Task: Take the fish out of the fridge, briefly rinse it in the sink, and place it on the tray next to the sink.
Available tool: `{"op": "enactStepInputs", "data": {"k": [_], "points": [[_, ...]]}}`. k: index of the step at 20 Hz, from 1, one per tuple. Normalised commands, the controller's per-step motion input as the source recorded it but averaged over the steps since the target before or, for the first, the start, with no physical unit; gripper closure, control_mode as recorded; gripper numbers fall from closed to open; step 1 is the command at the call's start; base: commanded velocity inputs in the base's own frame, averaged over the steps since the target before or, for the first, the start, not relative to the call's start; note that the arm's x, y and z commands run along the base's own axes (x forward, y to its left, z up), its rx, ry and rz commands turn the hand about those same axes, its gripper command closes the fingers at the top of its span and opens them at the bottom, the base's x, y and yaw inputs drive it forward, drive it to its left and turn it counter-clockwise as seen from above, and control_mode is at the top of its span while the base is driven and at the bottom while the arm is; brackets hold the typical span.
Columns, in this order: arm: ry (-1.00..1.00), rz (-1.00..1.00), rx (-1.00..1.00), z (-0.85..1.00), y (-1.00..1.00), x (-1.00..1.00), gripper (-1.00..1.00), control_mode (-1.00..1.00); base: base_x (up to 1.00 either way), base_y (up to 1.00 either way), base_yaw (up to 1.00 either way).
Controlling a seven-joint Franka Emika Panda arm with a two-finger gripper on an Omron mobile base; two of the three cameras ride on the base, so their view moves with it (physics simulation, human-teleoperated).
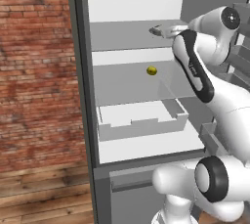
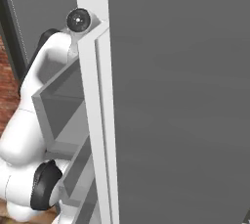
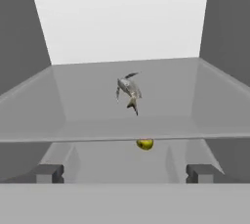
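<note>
Two shelves show in the left base view inside the open fridge [image 1: 95, 96]. On the upper one lies the fish [image 1: 156, 31], right at the tip of the arm, which reaches in from the right. The hand itself is mostly hidden behind the arm's own joints there, so the spread of the claw cannot be read from this side. On the shelf below sits a small yellow-green fruit [image 1: 152, 71], and under that a white drawer [image 1: 141, 123] stands pushed in.

From the right base view, the open fridge door [image 2: 95, 120] with its door racks blocks the inside; the white arm bends in behind it.

Looking along the hand, the gripper [image 3: 125, 173] has its two dark fingertips [image 3: 49, 173] set far apart — wide open, holding nothing. The fish [image 3: 128, 90] lies on the upper shelf straight ahead, centred between the fingertips but still apart from them, further in toward the white back wall. Its long axis runs roughly away from the hand, slightly slanted, tail toward the camera. The fruit [image 3: 145, 144] shows just beneath the shelf's front edge.

So the coming move looks like a straight reach forward and a little up — the fingers seem already lined up to close across the fish's narrow body rather than along its length.
</note>
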Motion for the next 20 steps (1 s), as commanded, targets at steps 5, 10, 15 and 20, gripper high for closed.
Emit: {"op": "enactStepInputs", "data": {"k": [5, 10, 15, 20], "points": [[0.01, 0.00, 0.00, -0.06, 0.00, 0.66, -1.00, -1.00, 0.00, 0.00, 0.00], [0.00, 0.00, 0.00, -0.18, 0.00, 0.50, -1.00, -1.00, 0.00, 0.00, 0.00], [0.00, 0.00, 0.00, -0.23, 0.00, 0.40, -1.00, -1.00, 0.00, 0.00, 0.00], [0.00, 0.00, 0.00, -0.07, 0.00, 0.65, -1.00, -1.00, 0.00, 0.00, 0.00]]}}
